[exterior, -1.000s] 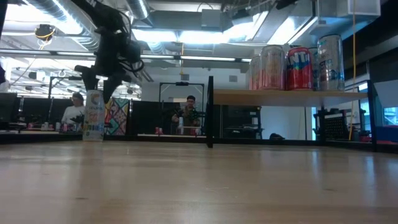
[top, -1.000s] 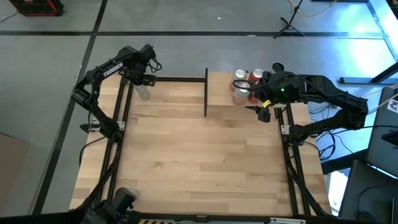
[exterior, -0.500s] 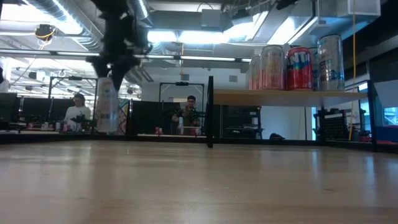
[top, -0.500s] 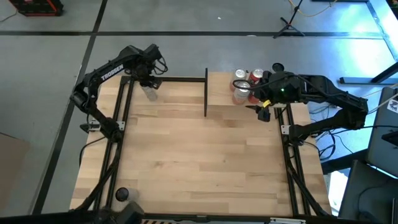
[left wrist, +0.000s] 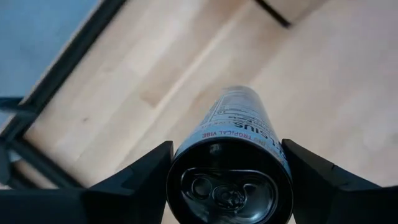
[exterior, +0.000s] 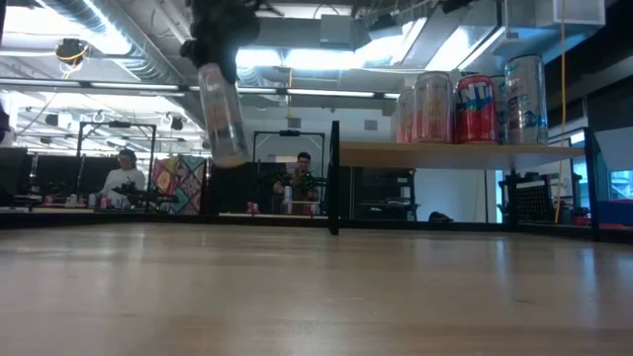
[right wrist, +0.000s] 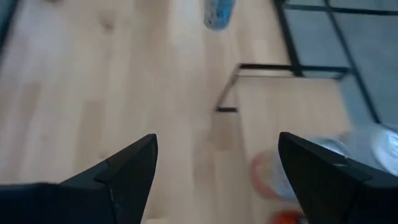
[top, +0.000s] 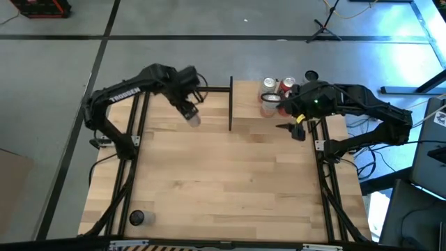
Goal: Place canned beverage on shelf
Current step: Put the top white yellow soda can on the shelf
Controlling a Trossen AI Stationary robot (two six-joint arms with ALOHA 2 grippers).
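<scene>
My left gripper [top: 189, 111] is shut on a tall slim pale can [exterior: 223, 114] and holds it high over the far part of the table, left of the shelf. The can also shows in the left wrist view [left wrist: 239, 118]. The shelf [exterior: 465, 153], a small light-wood board on black posts, stands at the far right and carries several cans [exterior: 475, 107] upright on its top. My right gripper [top: 296, 127] is open and empty beside the shelf's near right edge. My left gripper pinches the can's top end [left wrist: 186, 152], just below the rim, between its two fingers [left wrist: 140, 180], one on each opposite side. The fingers come from above, pointing down. The can hangs below them, lifted clear of the table and a little tilted.
A black upright post [top: 231, 104] stands at the shelf's left end, between the held can and the shelf. A small dark round thing [top: 137, 217] sits near the table's near left corner. Black frame rails run along the table's left and right edges.
My left gripper has lifted the can off the table near the far left corner and carried it up and toward the table's right, nearer the shelf. The can stood upright on the table and now hangs clear and slightly tilted.
</scene>
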